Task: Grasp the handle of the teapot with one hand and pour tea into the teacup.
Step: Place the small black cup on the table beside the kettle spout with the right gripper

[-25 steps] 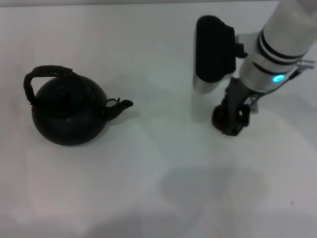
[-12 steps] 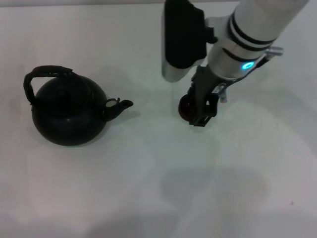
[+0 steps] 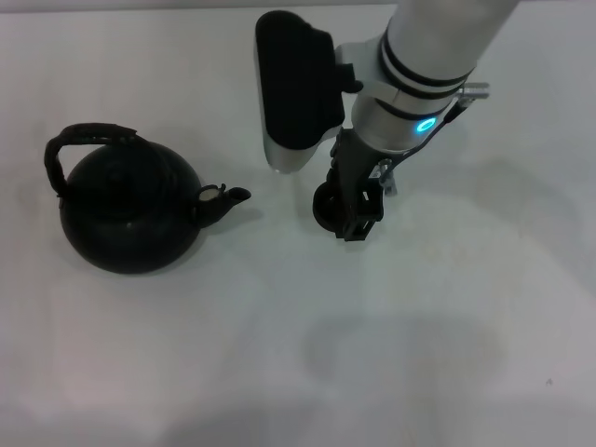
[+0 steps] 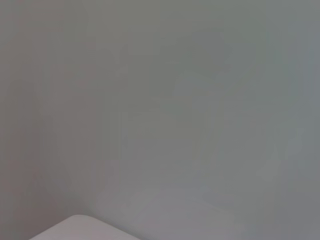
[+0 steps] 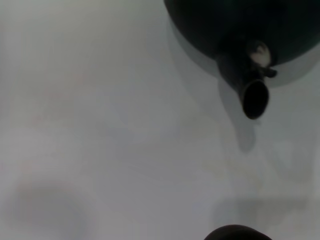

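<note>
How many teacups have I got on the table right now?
1. The teacup sits at the right gripper, right of the teapot spout, mostly hidden by the arm.

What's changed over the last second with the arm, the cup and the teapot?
The right gripper has carried the teacup across the table toward the robot's left, bringing it much closer to the teapot's spout. The grip on the cup looks unchanged. The teapot and its handle stayed put, and the left gripper remains out of sight.
</note>
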`<state>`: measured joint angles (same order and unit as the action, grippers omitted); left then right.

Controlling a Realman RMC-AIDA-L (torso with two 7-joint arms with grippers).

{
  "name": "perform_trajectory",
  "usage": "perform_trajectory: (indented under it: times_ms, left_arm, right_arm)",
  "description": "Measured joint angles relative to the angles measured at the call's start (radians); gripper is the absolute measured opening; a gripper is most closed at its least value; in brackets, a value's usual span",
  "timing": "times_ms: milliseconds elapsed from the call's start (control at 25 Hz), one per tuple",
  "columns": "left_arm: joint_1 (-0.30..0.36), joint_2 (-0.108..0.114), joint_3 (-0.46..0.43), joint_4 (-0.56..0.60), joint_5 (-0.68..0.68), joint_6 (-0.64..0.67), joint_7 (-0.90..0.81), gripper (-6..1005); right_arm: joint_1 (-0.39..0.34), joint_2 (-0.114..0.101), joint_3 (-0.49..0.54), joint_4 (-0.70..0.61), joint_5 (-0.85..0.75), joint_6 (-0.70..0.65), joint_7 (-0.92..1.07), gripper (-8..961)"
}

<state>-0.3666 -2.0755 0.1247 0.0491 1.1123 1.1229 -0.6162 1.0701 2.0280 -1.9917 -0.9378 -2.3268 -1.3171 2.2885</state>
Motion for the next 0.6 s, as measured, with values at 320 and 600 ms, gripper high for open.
perform_trajectory:
  times_ms: [320,600]
  left_arm:
    - [0.000,-0.001,0.000,-0.001,0.001,0.000,-0.001,767]
    - [0.000,-0.001,0.001,-0.013,0.002,0.003,-0.002,767]
  right_arm:
    - [0.024,0.000,-0.059,0.021,0.016,0.027,0.000,732]
    - [0.026,0.000,-0.109,0.030,0.051,0.056,0.000,736]
